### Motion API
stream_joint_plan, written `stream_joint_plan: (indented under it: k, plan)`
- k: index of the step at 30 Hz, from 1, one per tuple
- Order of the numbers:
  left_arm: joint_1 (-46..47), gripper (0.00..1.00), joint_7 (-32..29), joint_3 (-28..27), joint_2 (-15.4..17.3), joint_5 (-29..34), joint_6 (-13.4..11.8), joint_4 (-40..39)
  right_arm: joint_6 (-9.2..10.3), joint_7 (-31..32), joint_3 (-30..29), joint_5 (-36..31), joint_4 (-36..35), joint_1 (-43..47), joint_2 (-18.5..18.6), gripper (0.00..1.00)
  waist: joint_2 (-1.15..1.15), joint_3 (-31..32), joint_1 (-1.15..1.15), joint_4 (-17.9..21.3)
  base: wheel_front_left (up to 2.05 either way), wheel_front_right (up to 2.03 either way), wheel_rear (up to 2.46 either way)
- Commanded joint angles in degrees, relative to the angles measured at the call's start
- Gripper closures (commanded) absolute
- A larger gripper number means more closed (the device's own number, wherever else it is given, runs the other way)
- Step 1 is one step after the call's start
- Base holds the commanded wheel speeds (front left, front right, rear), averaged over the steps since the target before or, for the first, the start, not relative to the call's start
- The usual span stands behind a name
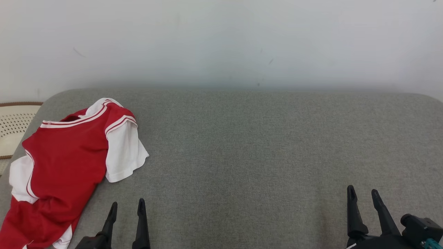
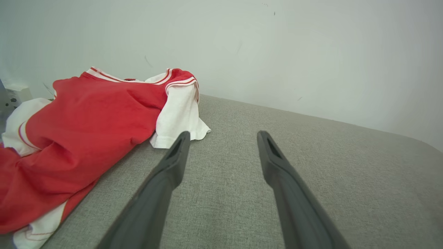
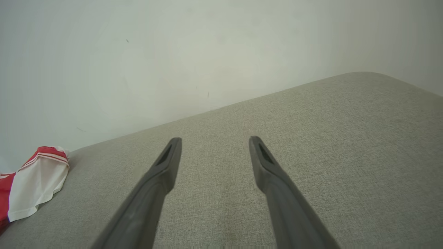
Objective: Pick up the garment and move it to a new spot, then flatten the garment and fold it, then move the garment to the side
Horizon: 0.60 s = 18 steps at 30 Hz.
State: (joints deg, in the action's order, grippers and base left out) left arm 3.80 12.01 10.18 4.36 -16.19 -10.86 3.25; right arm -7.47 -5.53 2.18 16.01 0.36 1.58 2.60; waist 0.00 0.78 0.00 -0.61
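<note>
The garment (image 1: pixel 65 162) is a red shirt with white sleeves and striped trim, lying rumpled at the left end of the grey cushioned surface (image 1: pixel 259 145), its lower part hanging over the left front edge. In the left wrist view the garment (image 2: pixel 86 138) lies to the left of my fingers, its white sleeve just beyond the left fingertip. My left gripper (image 1: pixel 127 204) stands open and empty at the lower left, just right of the shirt's hem. My right gripper (image 1: pixel 363 193) is open and empty at the lower right, far from the shirt. The sleeve (image 3: pixel 36 185) shows at the right wrist view's left edge.
A pale wall (image 1: pixel 221 41) rises directly behind the surface. A cream perforated object with a brown rim (image 1: pixel 14 126) sits beyond the surface's left end. The surface's corners are rounded.
</note>
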Motion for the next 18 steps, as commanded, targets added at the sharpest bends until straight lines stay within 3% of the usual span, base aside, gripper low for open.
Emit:
stream_joint_plan:
  k: [1,18]
  plan:
    - [-0.23,0.00,0.68,0.19,0.42,1.43,-0.38,-0.58,-0.03,0.07,0.22,-0.43,-0.67,0.27,0.42,0.00,0.00,0.01,0.00,-0.03,0.00,0.00,0.00]
    - [-1.51,0.00,2.61,-0.29,0.36,4.51,-0.67,-2.07,-0.04,-0.03,1.16,-1.85,-1.28,1.46,0.44,0.00,0.00,0.52,0.00,-0.20,0.00,0.00,0.00]
